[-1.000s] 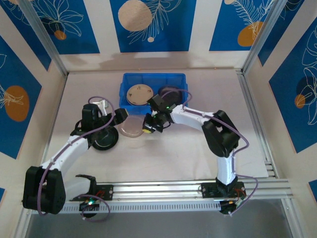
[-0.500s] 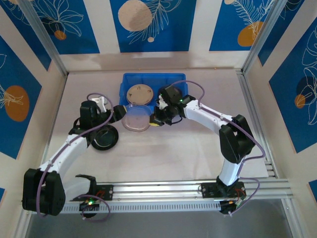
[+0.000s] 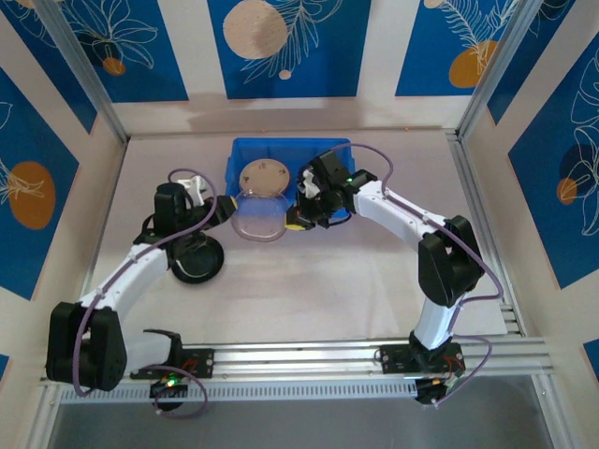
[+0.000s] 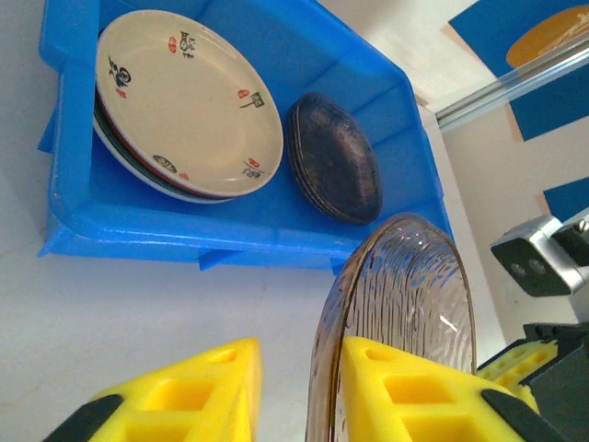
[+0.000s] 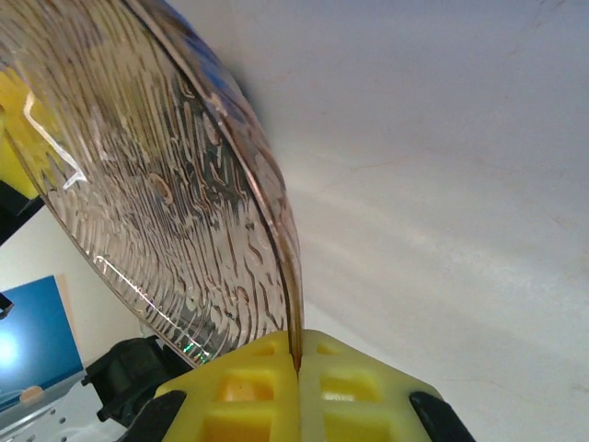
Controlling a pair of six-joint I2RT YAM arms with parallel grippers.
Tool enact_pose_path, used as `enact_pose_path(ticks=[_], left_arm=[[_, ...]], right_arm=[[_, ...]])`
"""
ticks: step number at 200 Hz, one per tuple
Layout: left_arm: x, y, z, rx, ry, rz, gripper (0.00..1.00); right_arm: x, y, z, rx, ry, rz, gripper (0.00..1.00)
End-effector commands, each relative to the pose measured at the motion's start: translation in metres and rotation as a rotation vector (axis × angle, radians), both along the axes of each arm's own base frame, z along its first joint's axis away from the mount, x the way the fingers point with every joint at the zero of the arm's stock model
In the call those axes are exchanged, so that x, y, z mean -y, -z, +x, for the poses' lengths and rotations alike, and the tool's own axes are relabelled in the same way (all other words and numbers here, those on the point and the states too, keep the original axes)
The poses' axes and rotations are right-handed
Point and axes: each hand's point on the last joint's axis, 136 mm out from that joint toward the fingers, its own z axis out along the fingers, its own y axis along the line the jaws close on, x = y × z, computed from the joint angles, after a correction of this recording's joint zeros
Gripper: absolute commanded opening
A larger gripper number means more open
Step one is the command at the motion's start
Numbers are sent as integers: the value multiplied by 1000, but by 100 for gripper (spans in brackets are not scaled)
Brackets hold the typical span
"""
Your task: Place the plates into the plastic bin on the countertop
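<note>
Top view: translucent smoky-grey round plate (image 3: 257, 220) hung at near rim of bright blue rectangular plastic bin (image 3: 290, 148), between left gripper (image 3: 227, 213) and right gripper (image 3: 293, 223). Black round plate (image 3: 198, 264) lay on white worktop (image 3: 328, 281).
Left wrist: left gripper fingers stood apart, smoky plate rim against one. Cream round plate (image 4: 184, 101) lay in bin.
Right wrist: right gripper was clamped on smoky plate rim.
</note>
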Motion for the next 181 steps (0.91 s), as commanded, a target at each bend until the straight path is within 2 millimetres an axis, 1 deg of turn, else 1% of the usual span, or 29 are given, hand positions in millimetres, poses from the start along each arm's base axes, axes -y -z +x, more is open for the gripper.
enact_pose_path(ticks=[1, 23, 56, 72, 78, 90, 104, 110, 116, 132, 141, 159, 181], left_arm=[[6, -14, 9, 32, 26, -34, 26], [11, -12, 13, 22, 40, -51, 24], [17, -10, 14, 11, 59, -48, 26], [17, -9, 14, 5, 55, -42, 18], [17, -9, 15, 4, 54, -40, 11], [17, -9, 15, 2, 53, -39, 0], [17, -10, 17, 0, 52, -39, 0], [17, -11, 18, -3, 50, -38, 0], [18, -13, 19, -2, 47, -33, 0], [18, -16, 24, -9, 38, -12, 0], [19, -19, 28, -8, 34, 1, 0], [24, -27, 39, 1, 31, 35, 0], [36, -37, 57, 15, 37, 74, 0]], right_arm=[[-3, -19, 2, 30, -31, 29, 0], [-1, -19, 5, 40, -23, 20, 0], [-1, -19, 12, 42, -15, 19, 0], [-1, -21, 14, 48, -10, 23, 0], [0, -21, 16, 50, -7, 23, 0], [1, -23, 19, 53, -1, 26, 0], [4, -23, 25, 63, 8, 18, 0], [7, -23, 27, 69, 14, 8, 4], [9, -24, 30, 76, 20, 1, 11], [23, -26, 41, 94, 54, -16, 28], [34, -30, 49, 103, 83, -19, 36], [64, -42, 66, 140, 171, -28, 45], [104, -58, 83, 193, 313, -4, 48]])
